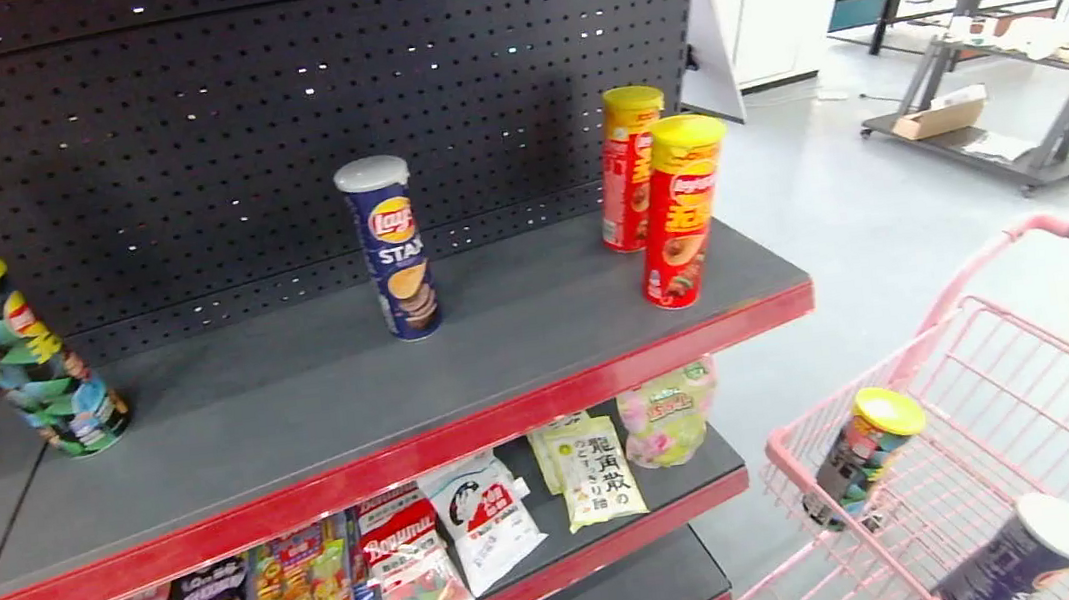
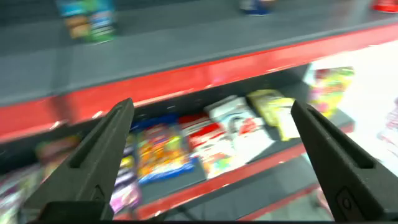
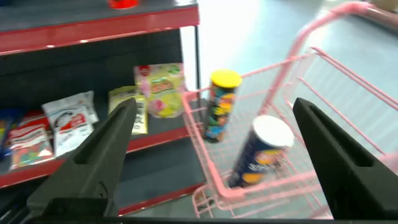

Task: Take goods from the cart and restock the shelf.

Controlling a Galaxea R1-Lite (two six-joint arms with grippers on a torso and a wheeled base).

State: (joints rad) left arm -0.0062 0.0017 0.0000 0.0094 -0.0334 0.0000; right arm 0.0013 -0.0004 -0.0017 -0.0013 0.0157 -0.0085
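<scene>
Left gripper (image 2: 212,104) wide open, empty, facing shelf (image 2: 186,68). Right gripper (image 3: 216,102) wide open, empty, near cart (image 1: 777,441) holding yellow-lid can (image 1: 862,457) and white-lid can (image 1: 1016,552).

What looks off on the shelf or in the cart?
Nothing spilled or damaged. Both cans in the pink cart stand upright: the yellow-lidded can against a corner, the white-lidded can beside it.
</scene>
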